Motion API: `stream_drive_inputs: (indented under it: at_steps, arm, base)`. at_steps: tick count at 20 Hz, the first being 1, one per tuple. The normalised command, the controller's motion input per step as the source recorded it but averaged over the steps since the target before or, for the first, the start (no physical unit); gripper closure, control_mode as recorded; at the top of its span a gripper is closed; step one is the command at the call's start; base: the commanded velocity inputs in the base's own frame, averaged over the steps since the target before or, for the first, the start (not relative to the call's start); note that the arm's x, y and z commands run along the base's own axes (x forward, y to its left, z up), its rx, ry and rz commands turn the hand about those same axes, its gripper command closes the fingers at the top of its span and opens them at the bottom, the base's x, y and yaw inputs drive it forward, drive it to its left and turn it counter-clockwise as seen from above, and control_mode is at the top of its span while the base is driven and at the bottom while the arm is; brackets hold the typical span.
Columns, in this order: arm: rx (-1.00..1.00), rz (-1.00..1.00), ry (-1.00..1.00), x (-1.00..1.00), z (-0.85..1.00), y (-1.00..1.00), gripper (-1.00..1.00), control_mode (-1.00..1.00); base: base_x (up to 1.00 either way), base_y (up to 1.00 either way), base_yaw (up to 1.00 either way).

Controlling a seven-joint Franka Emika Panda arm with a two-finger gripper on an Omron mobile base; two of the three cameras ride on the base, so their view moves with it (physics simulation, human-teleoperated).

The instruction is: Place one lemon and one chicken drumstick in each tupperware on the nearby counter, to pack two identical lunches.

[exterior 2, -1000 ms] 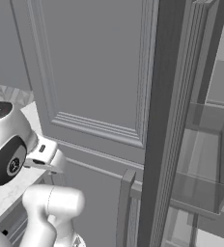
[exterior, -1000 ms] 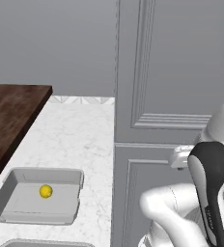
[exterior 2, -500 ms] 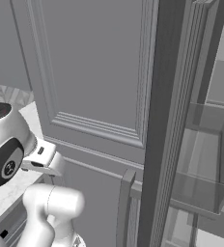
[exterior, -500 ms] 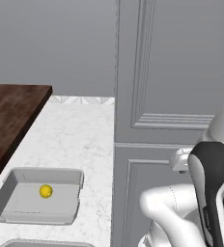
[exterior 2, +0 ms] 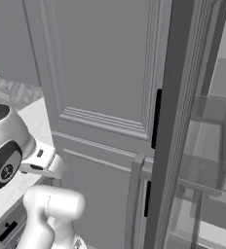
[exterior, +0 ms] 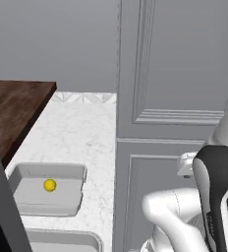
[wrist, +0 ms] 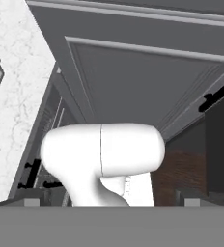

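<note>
One lemon (exterior: 49, 185) lies in the far tupperware (exterior: 22, 197) on the white marble counter (exterior: 81, 133). The rim of a second tupperware (exterior: 67, 238) shows at the bottom edge of the left base view, its inside cut off. No chicken drumstick is in view. My gripper (wrist: 111, 201) is open, with nothing between its widely spaced fingertips (wrist: 31, 201). It points down over my own white arm, beside the counter's edge (wrist: 12, 87).
A tall grey panelled door (exterior: 175, 98) stands right of the counter. In the right base view it stands shut (exterior 2: 105, 87) and glass shelves (exterior 2: 207, 165) show to its right. A dark wooden surface (exterior: 13, 103) lies at the far left. A dark edge (exterior: 0, 206) cuts in at the lower left.
Both base views have shifted a little, so the base has moved; a dark edge has come into the left base view's lower left. The gripper stays open.
</note>
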Motion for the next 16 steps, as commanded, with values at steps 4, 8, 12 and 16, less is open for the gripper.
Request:
stream_drive_inputs:
  at_steps: [4,8,12,16]
  arm:
    - [0.0,0.0,0.0,0.0,0.0,0.0,-1.0,1.0]
    - [0.0,0.0,0.0,0.0,0.0,0.0,-1.0,1.0]
    - [0.0,0.0,0.0,0.0,0.0,0.0,-1.0,1.0]
    - [0.0,0.0,0.0,0.0,0.0,0.0,-1.0,1.0]
  base:
    - [-0.82,0.05,-0.04]
    - [-0.81,-0.08,-0.07]
    - [-0.98,-0.16,-0.12]
    - [-1.0,-0.37,-0.16]
